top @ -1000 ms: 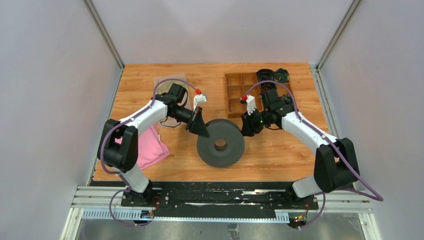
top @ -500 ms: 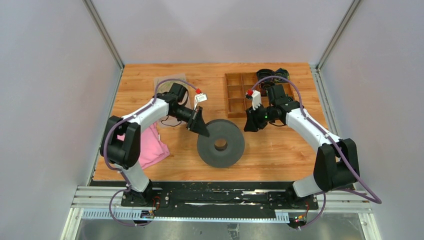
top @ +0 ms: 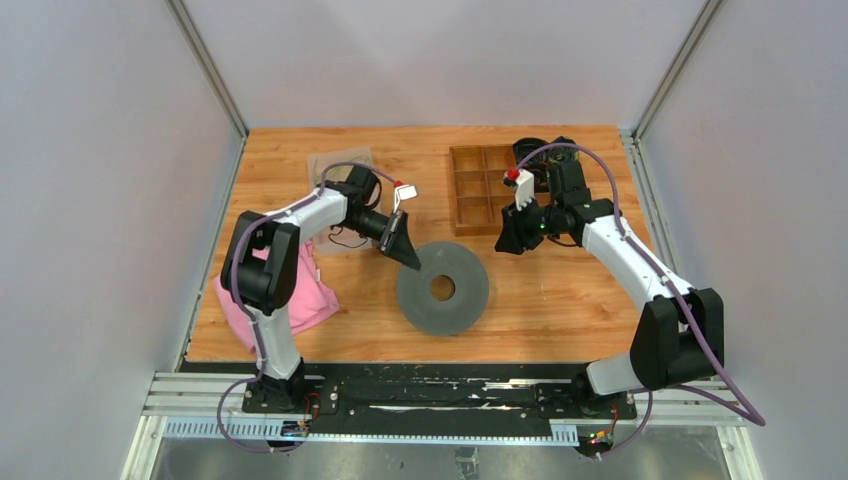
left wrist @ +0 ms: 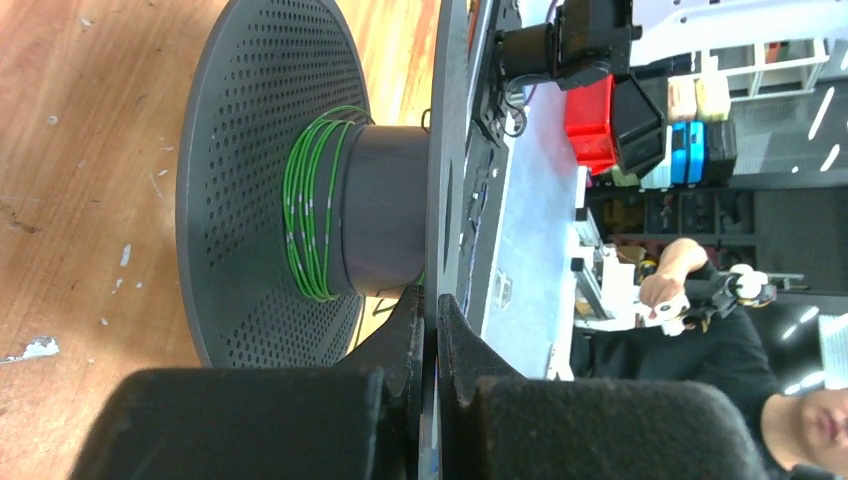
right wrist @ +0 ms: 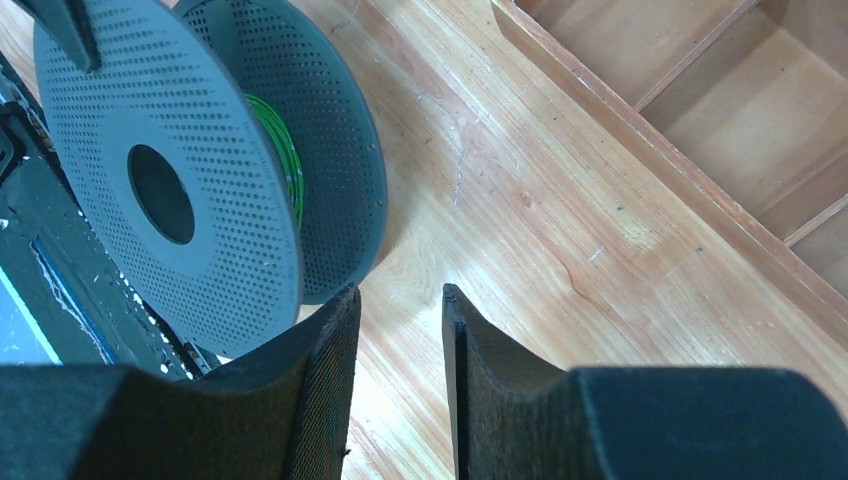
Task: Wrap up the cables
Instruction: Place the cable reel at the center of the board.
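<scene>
Left fingers (left wrist: 402,340) clamped on rim of black perforated spool (top: 442,288), green cables (left wrist: 310,205) coiled round hub, right fingers (right wrist: 330,350) apart, above wooden surface (right wrist: 520,200).

Nothing legible shows in any view. Pale flecks dot the green cables (left wrist: 312,215) wound on the spool (left wrist: 250,150) (too fine to tell whether they are print). The red box (left wrist: 592,125) and blue box (left wrist: 690,165) in the left wrist view's background are too blurred to read.
</scene>
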### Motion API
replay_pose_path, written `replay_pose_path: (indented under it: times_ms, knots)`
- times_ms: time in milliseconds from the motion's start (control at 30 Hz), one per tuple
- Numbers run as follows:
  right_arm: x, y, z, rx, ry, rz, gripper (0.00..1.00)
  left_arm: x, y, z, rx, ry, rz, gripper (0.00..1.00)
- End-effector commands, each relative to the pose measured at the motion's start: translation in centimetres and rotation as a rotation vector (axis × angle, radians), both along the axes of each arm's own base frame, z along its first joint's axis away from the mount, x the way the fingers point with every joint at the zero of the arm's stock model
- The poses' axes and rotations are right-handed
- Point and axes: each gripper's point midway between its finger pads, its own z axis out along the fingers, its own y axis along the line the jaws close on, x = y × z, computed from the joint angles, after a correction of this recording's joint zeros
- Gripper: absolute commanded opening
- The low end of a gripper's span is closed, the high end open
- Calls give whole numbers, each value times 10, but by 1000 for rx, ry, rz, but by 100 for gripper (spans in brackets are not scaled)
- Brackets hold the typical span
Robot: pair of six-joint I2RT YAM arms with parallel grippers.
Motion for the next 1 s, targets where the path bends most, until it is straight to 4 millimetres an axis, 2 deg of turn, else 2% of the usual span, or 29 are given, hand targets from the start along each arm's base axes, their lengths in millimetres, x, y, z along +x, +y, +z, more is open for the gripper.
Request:
replay_pose_path:
  times_ms: [0, 300, 367, 533, 600, 767, 967]
  knots:
    - [1, -2, 10, 18, -21, -2, 36, 24, 4, -33, 135, -21, 42, 0]
    - [-3, 9, 13, 60, -29, 25, 36, 49, -2, -61, 204, 45, 75, 8]
    - [-4, 11, 14, 57, -41, 33, 37, 52, -1, -64, 218, 44, 82, 13]
    - [-6, 14, 18, 56, -56, 42, 37, 57, 2, -66, 244, 21, 93, 38]
    - [-6, 14, 20, 56, -65, 46, 37, 58, 3, -65, 255, 5, 97, 44]
    - [-11, 13, 22, 41, -78, 61, 37, 66, 12, -56, 276, -59, 121, 54]
    - [-16, 24, 14, -43, -124, 85, 37, 78, 37, -25, 318, -260, 182, 65]
